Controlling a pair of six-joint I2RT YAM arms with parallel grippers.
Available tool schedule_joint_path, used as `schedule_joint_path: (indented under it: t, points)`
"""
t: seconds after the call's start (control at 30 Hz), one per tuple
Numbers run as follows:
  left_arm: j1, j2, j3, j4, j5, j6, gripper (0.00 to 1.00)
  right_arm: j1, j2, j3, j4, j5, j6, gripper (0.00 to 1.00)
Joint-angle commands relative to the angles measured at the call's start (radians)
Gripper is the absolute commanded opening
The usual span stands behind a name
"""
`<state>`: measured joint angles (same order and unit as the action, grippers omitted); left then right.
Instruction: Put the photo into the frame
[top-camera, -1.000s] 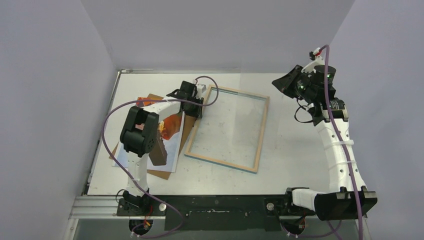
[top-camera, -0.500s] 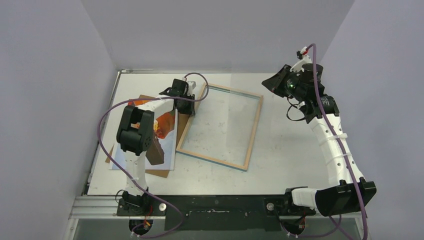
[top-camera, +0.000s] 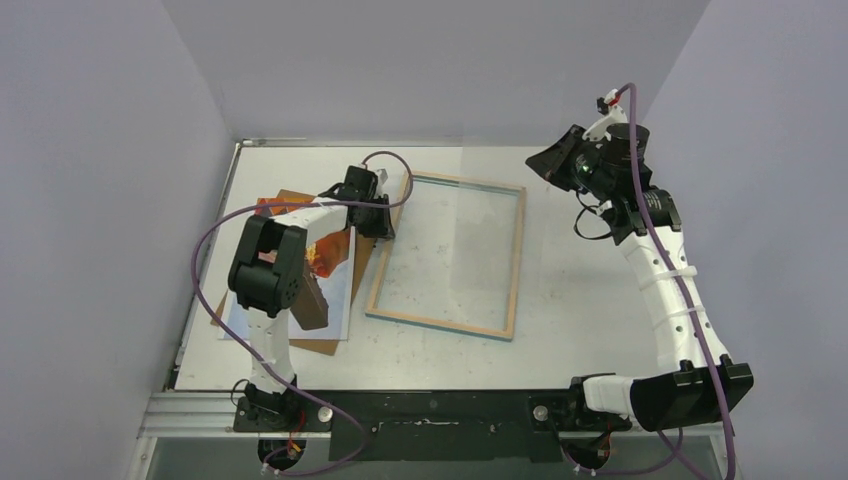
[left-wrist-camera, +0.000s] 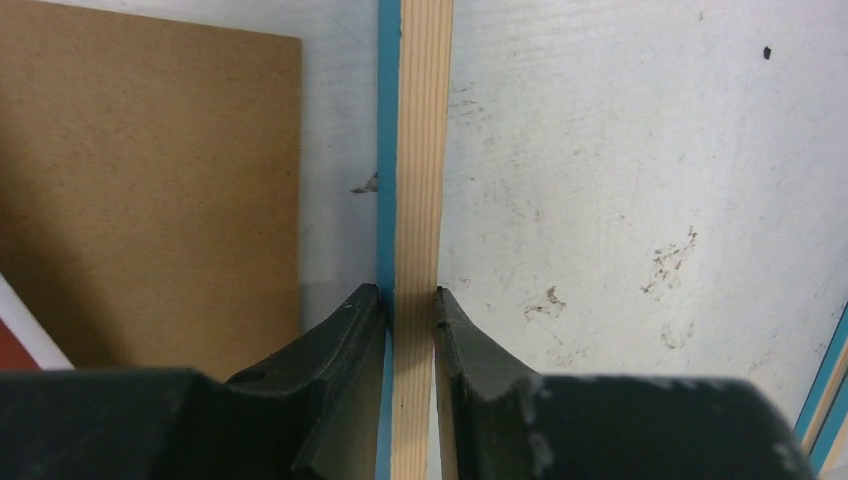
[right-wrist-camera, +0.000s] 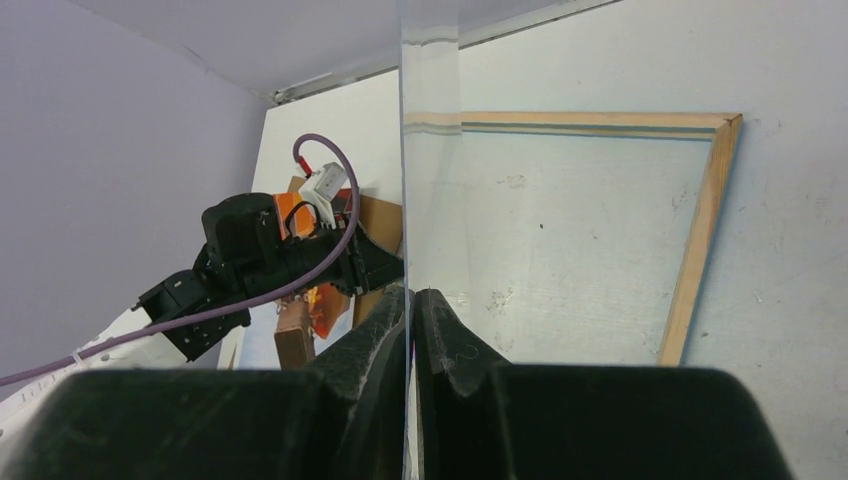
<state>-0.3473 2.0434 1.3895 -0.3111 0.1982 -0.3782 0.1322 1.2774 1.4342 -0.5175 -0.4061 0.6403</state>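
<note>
From above:
- The left gripper is clamped on the frame's left rail. The frame lies wooden side up.
- Change over the last second: the frame was dragged leftward with the gripper, then swung round. Its long rails now run almost straight away from the arm bases.
- The photo lies just to the left of that gripper on a brown board, partly hidden under the arm and outside the frame.
- The right gripper hangs high beyond the frame's far right corner and has drifted slightly left.
- Judgement: the frame is being squared up beside the photo, and the insertion itself has not begun.

Left wrist view:
- The left gripper has both fingers pressed against one rail of the frame, with the blue edge on the left finger's side.
- The board lies left of the fingers, and a sliver of the photo shows at the lower left.
- Bare scuffed table lies to the right.

Right wrist view:
- The right gripper is closed on the edge of a clear sheet, which stands upright from the fingertips.
- The frame lies below and ahead of it.
- The photo shows as an orange patch behind the other arm.

Writing:
- No brand, label or text is legible in any view.
</note>
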Motion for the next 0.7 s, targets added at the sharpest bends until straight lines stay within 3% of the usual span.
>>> schedule_joint_path:
  t: [0.0, 0.2, 0.3, 0.5, 0.67]
  points:
    - [-0.04, -0.029, -0.046, 0.008, -0.023, -0.072, 0.12, 0.004, 0.003, 0.047, 0.042, 0.012, 0.005, 0.05]
    - [-0.035, -0.045, -0.059, 0.049, 0.014, -0.148, 0.15, 0.006, 0.013, 0.049, 0.043, -0.002, 0.01, 0.05]
    - [-0.021, -0.075, -0.047, 0.024, 0.075, -0.168, 0.35, 0.009, 0.017, 0.052, 0.048, -0.013, 0.021, 0.05]
    - [0.076, -0.229, -0.072, 0.052, 0.189, -0.165, 0.61, 0.057, 0.05, 0.088, 0.035, -0.001, 0.044, 0.05]
    - [0.16, -0.302, 0.009, -0.003, 0.23, -0.073, 0.67, 0.127, 0.078, 0.117, 0.089, -0.039, 0.117, 0.05]
